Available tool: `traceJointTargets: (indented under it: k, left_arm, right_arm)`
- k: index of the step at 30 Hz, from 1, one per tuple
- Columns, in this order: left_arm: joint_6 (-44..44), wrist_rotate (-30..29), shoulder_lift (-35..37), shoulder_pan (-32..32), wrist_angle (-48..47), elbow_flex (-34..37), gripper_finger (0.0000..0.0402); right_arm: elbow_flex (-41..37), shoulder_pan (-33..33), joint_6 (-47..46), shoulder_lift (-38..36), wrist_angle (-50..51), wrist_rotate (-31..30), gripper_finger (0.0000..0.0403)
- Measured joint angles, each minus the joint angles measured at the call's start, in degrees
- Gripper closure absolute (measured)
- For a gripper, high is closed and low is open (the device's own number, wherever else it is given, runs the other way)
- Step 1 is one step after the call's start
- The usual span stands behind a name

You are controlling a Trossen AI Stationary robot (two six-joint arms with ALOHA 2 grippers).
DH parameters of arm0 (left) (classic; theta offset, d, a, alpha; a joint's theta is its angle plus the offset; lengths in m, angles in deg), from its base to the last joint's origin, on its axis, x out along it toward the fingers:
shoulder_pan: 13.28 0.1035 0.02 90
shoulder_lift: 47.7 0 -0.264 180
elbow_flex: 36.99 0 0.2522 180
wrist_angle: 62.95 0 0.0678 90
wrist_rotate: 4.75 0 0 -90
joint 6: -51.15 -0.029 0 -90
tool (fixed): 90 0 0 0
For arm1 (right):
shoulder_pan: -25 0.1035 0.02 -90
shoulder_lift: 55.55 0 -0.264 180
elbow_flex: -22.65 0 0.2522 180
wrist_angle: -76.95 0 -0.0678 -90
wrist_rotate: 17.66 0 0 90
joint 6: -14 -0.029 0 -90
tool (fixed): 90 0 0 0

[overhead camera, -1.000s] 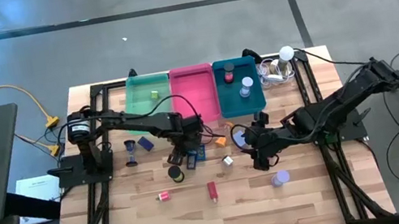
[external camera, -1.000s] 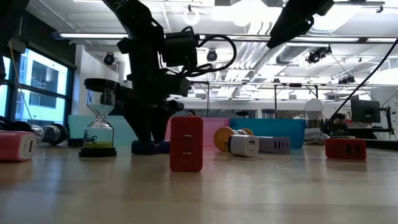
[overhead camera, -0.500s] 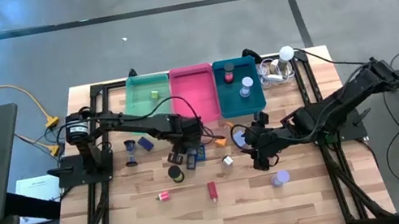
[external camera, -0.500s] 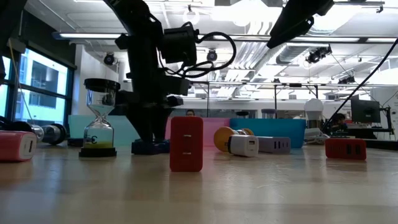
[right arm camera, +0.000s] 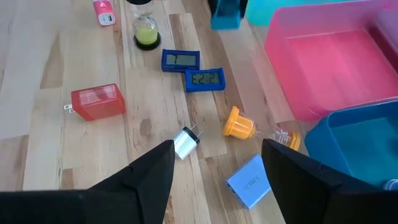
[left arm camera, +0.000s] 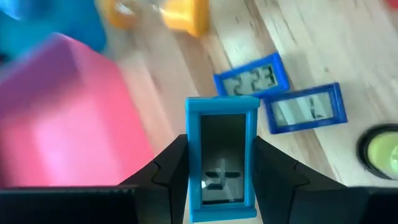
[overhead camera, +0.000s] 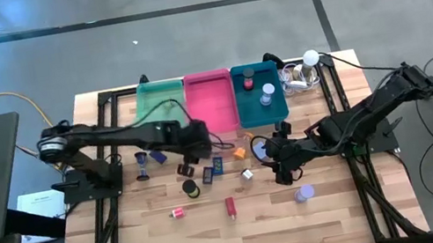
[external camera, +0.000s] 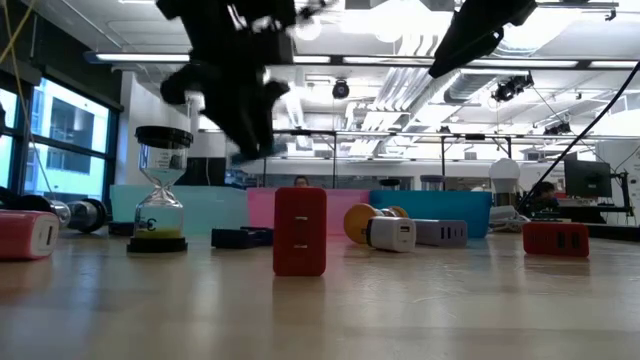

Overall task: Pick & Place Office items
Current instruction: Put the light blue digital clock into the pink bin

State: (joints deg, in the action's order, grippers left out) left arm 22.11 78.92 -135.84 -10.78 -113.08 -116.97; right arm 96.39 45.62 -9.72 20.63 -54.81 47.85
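One small blue-framed digital clock (left arm camera: 222, 158) was clamped upright between the left gripper (left arm camera: 214, 180) fingers, lifted off the wooden slatted table (overhead camera: 339, 207), just at 6 o'clock of the pink plastic tray (overhead camera: 209, 96). Two more blue clocks (left arm camera: 249, 76) (left arm camera: 305, 108) were left flat on the wood, touching each other, with an orange-capped hourglass near them toward 3 o'clock. A red rectangular charger block (right arm camera: 94, 102) was seen lying well apart from them. The right gripper (right arm camera: 217, 180) was held well above the table at 6 o'clock of the teal tray (overhead camera: 258, 92), fingers spread apart, nothing between them.
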Motion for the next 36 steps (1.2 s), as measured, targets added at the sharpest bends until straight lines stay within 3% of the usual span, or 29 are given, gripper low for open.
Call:
traceJointTargets:
  k: [6,10,19,26,32,36]
  left_arm:
    - [-2.94,0.11,4.28,8.25,7.72,-0.09,0.0274]
    - [-1.87,5.46,3.03,15.21,15.37,-0.17,0.0274]
    - [9.76,7.91,-2.68,26.33,19.88,-0.16,0.0274]
    - [18.86,8.02,-8.13,27.46,24.25,-0.15,0.0274]
    - [19.89,7.80,-10.24,27.46,24.91,-0.15,0.0230]
    - [22.00,7.74,-10.16,27.46,25.24,-0.15,0.0225]
  right_arm:
    - [-0.02,0.00,-0.11,0.02,-0.54,0.00,0.0172]
    - [-0.02,0.00,-0.28,0.02,-0.78,0.00,0.0172]
    - [0.00,0.17,-0.46,0.04,-1.86,0.68,0.0172]
    - [0.00,0.13,-0.09,0.04,-2.10,0.52,0.0172]
    - [0.00,0.41,-0.44,0.04,-2.21,0.45,0.0172]
    - [0.00,0.44,-0.44,0.04,-2.21,0.46,0.0172]
